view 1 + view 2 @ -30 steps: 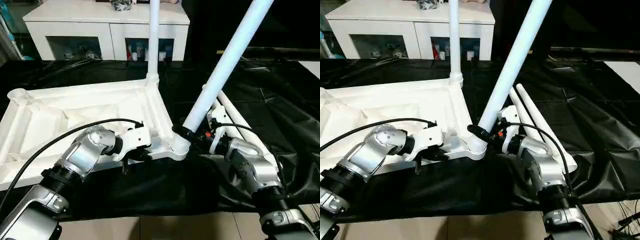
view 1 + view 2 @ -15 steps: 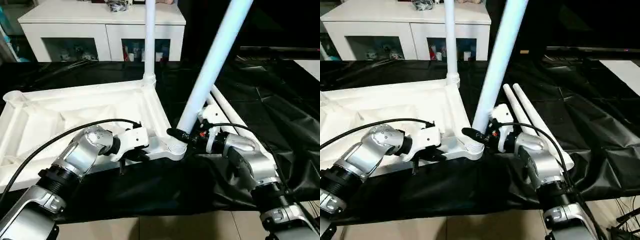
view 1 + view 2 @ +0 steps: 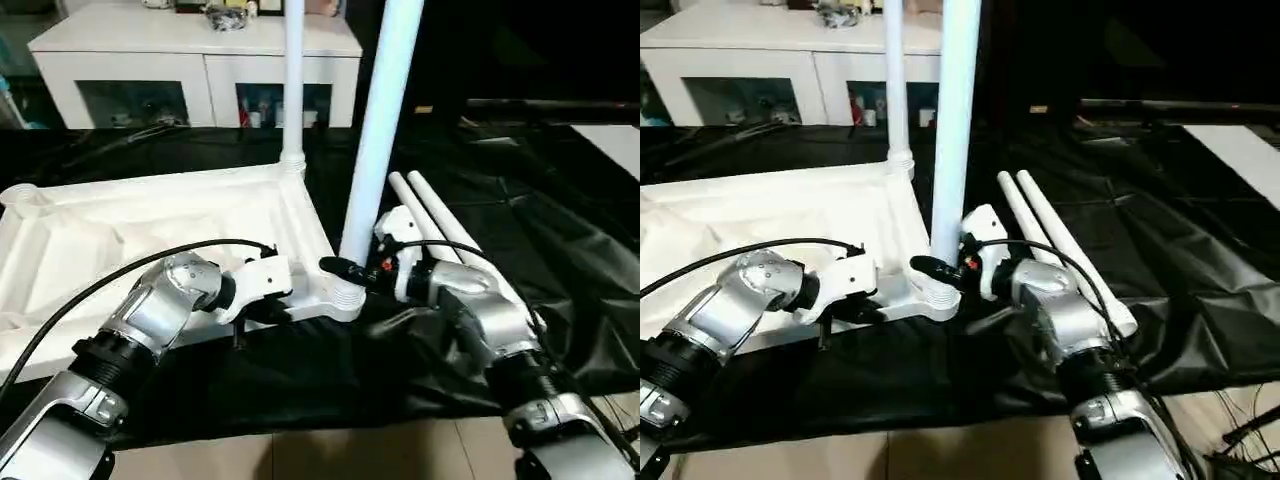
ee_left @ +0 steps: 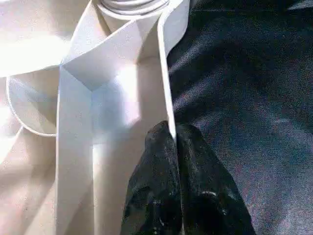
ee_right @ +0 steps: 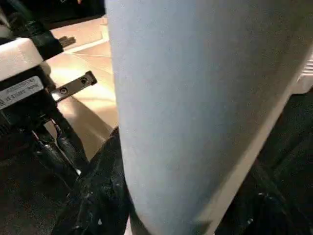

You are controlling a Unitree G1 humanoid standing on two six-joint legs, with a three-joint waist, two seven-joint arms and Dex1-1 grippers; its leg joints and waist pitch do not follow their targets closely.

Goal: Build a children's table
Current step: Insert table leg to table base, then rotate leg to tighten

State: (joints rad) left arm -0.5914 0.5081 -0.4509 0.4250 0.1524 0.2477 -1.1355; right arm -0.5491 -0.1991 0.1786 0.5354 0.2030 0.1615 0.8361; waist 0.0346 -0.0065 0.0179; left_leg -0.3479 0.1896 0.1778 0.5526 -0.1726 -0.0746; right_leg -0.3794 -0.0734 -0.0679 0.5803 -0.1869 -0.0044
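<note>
Pinching the tabletop rim near its front corner, the left gripper steadies it on the black-sheeted work table. The right gripper clamps the leg standing in the corner socket (nearly upright). If it tilts, I reckon it could jam or pop out.

Crumpled glossy black plastic sheet covering big work bench, hanging over near edge in folds. Beige tiled floor showing below it. Low white cabinet with glass doors standing against back, small coloured items sitting behind panes, dark clutter lying on top. Room behind right staying dark. Pale flat surface showing at far right edge.
</note>
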